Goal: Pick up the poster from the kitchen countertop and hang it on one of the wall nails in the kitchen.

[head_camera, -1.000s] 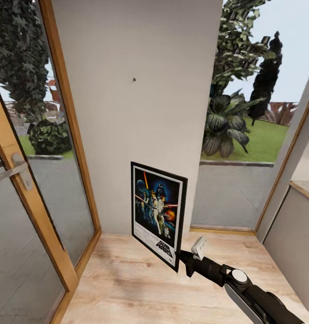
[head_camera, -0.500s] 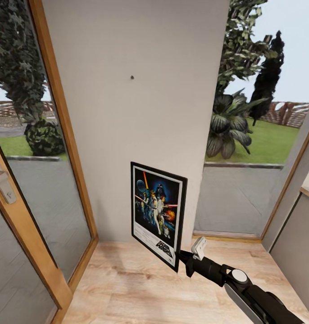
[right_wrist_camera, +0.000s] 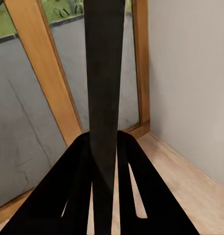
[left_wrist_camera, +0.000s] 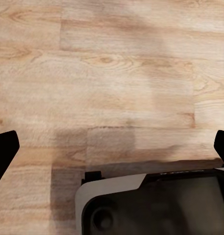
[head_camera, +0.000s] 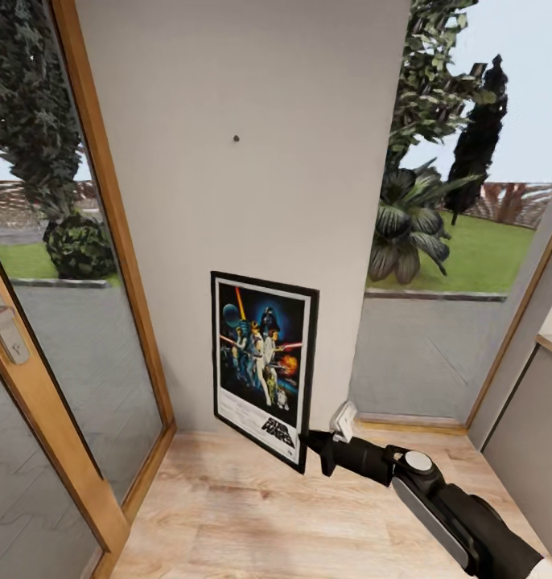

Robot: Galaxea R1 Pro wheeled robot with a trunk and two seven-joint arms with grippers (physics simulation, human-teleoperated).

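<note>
Done: poster (head_camera: 262,366) is off the worktop, gripped at its lower right corner by the right gripper's (head_camera: 315,445) closed jaws
Place: held upright near the wall (head_camera: 308,161); nail (head_camera: 236,138) at 12 o'clock, well above
Left: lifting; hanging
Left gripper (left_wrist_camera: 112,147): jaws open, empty, over floor (left_wrist_camera: 112,73)

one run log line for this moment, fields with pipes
right tool: shut on poster | poster: upright, low before wall | wall nail: bare, above poster | left tool: open over floor

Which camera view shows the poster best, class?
The head view: the poster faces it, whole, with art and frame, held at its lower corner by the right hand. The right wrist view catches its black edge; the left wrist view faces the floor.
</note>
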